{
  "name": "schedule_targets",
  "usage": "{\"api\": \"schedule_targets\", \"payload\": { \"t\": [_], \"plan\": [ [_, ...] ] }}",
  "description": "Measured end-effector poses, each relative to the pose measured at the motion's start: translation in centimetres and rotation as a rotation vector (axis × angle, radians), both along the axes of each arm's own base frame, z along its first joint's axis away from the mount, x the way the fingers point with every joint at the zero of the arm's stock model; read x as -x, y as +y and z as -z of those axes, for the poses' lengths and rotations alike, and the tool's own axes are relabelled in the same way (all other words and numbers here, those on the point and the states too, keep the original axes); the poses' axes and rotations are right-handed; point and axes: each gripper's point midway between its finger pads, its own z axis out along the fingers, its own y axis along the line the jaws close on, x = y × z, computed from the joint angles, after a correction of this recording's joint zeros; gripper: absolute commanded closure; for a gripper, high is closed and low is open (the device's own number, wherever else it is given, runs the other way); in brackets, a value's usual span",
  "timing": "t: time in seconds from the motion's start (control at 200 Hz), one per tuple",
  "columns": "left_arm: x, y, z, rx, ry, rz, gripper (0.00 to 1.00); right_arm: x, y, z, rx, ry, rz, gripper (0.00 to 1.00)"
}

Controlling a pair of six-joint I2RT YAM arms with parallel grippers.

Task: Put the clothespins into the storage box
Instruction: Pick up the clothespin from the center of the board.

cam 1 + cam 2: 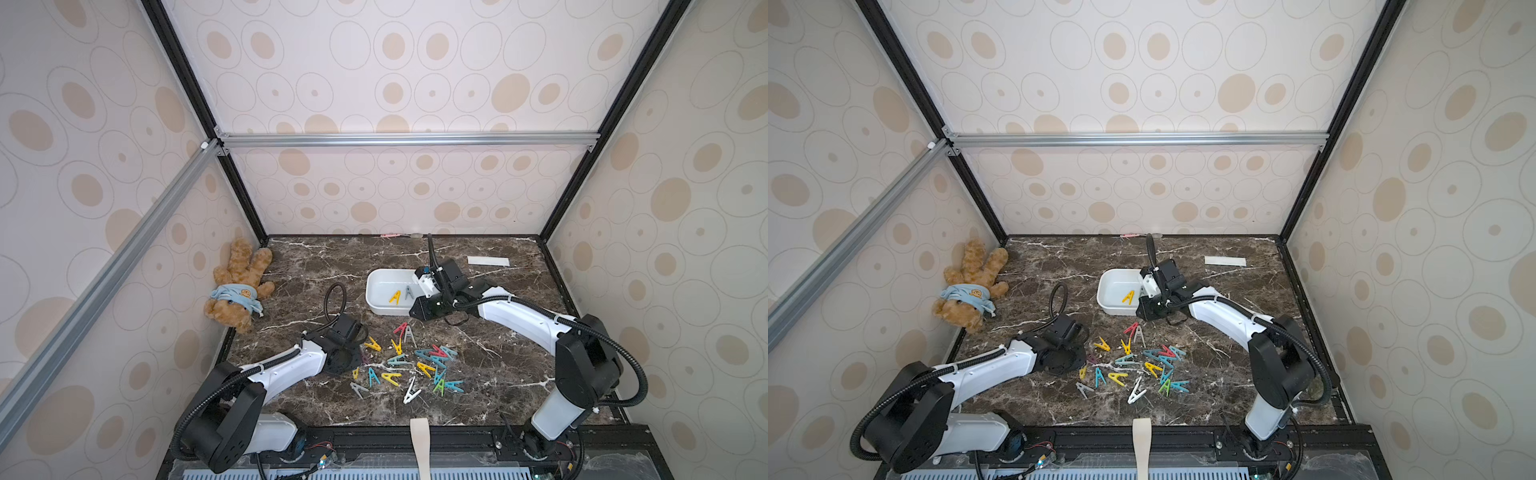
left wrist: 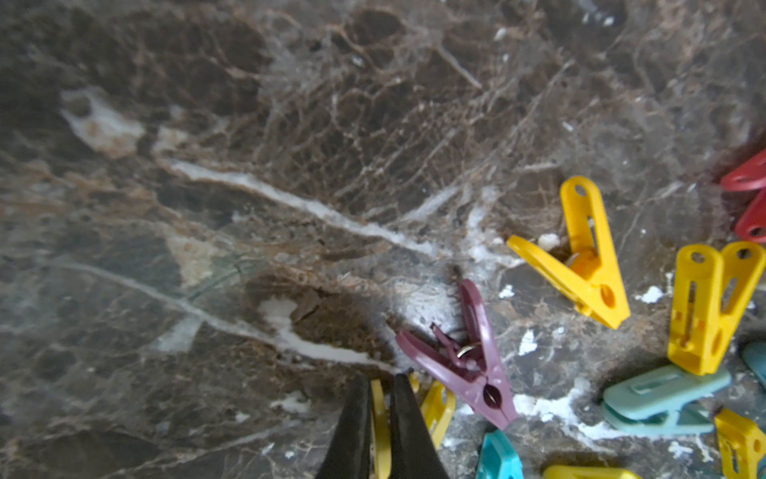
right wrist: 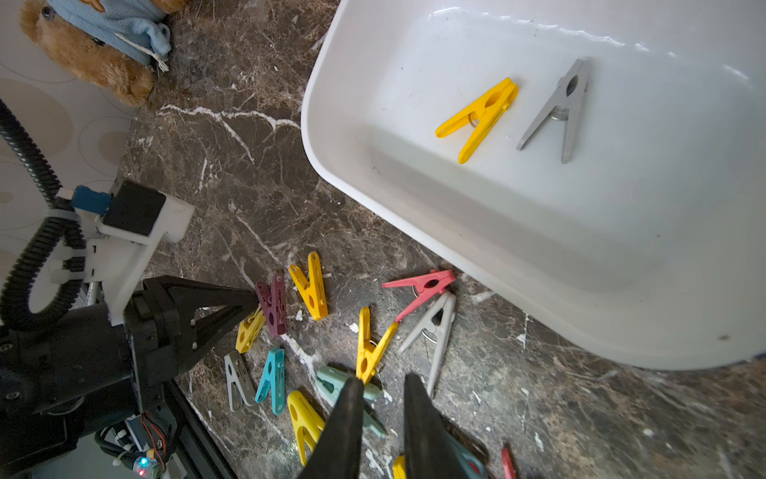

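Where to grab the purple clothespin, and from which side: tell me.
Probably from straight above, pinching the purple clothespin across its joined nose end: it lies flat on its side, handles splayed, the nose narrow. Mind the yellow clothespin the left gripper holds alongside.

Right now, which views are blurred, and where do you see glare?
Left wrist view: the marble tabletop looks soft, the purple clothespin sharper. Right wrist view: sharp, with white glare streaks along the storage box wall. Both top views: evenly lit, clothespins small.

clothespins [image 1: 390, 378]: heaped before storage box [image 1: 374, 286] | two inside | teddy bear [image 1: 239, 286]: far left | paper strip [image 1: 488, 261]: behind, right
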Motion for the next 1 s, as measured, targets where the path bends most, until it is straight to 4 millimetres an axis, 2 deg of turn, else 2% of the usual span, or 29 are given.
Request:
{"api": "schedule_targets", "payload": {
  "t": [0.365,0.5,0.62,0.78,0.925,0.995],
  "plan": [
    [-0.1,0.2,-0.2,-0.04,0.024,0.007,0.99,0.1,-0.1,-0.2,0.0,-0.005,0.002,0.79],
    [-1.3,-0.2,-1.9,-0.047,-0.001,0.023,1.0,0.0,-0.4,-0.7,0.003,-0.023,0.011,0.8],
    [-3.9,-1.2,-4.7,-0.025,-0.074,0.036,1.0,0.0,-0.7,-1.1,0.014,-0.034,0.021,0.81],
    [-8.4,-2.4,-9.7,0.012,-0.186,0.057,1.0,-0.1,-1.3,-1.5,0.037,-0.045,0.037,0.81],
    [-13.2,-4.5,-14.3,0.042,-0.299,0.105,1.0,0.1,-2.0,-3.1,0.039,-0.08,0.058,0.81],
    [-15.3,-5.6,-15.0,0.051,-0.327,0.13,1.0,0.4,-2.3,-4.1,0.034,-0.095,0.062,0.81]
  ]
}}
